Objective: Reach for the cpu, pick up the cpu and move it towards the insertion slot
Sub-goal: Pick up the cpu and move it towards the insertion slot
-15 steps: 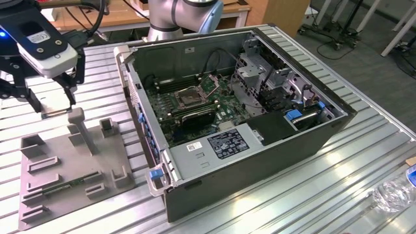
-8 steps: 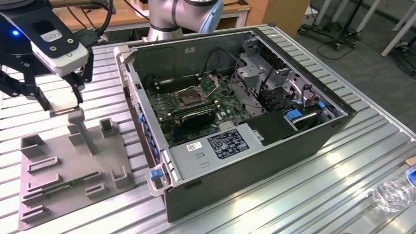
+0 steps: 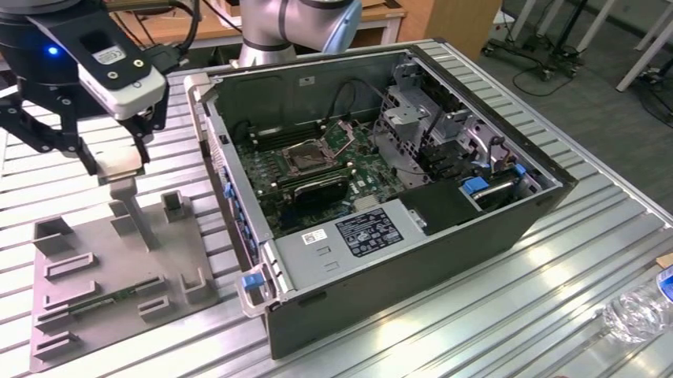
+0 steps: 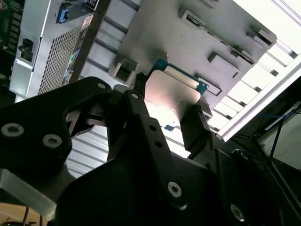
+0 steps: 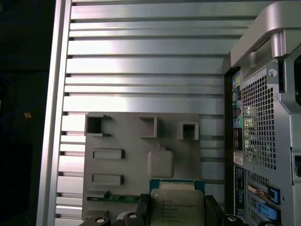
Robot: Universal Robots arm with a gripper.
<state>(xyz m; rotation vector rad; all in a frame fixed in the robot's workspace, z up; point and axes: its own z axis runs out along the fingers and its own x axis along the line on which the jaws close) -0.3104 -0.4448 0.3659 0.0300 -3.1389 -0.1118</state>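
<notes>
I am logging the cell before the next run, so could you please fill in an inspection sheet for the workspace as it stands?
Surface: ribbed silver aluminium table, bearing a flat grey fixture plate.
Job's things: small square silvery cpu held above the fixture plate, also in the first wrist view; square metal-framed insertion slot lies in the green motherboard inside the open black computer case, with nothing seated in it.
Clutter: clear plastic bottle at the exterior view's right edge; narrow green memory stick on the plate.
End effector: black, shut on the cpu.
Cables: black leads inside the case.
Surroundings: wooden furniture and wheeled stands behind the table.
</notes>
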